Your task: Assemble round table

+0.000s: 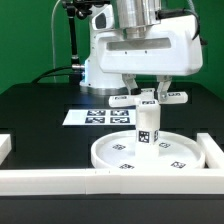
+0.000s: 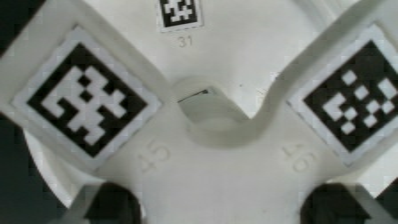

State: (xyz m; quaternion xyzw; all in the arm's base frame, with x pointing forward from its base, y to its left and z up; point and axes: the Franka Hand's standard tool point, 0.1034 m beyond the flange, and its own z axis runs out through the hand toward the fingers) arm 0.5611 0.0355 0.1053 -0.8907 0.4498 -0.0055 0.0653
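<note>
White cross-shaped base (image 1: pixel 150 97), held by fingers (image 2: pixel 107 206), tops the leg (image 1: pixel 147 125).

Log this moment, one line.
white cross-shaped base atop upright white cylindrical leg | leg on white rimmed round disc | claw straddling base, grip unclear

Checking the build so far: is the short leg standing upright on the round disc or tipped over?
Upright: the leg stands vertical on the disc, with the cross-shaped base on its top end.

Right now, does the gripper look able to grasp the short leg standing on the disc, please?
Probably not: the gripper seems shut on the cross-shaped base, which sits directly over the upright leg and blocks it from above.
</note>
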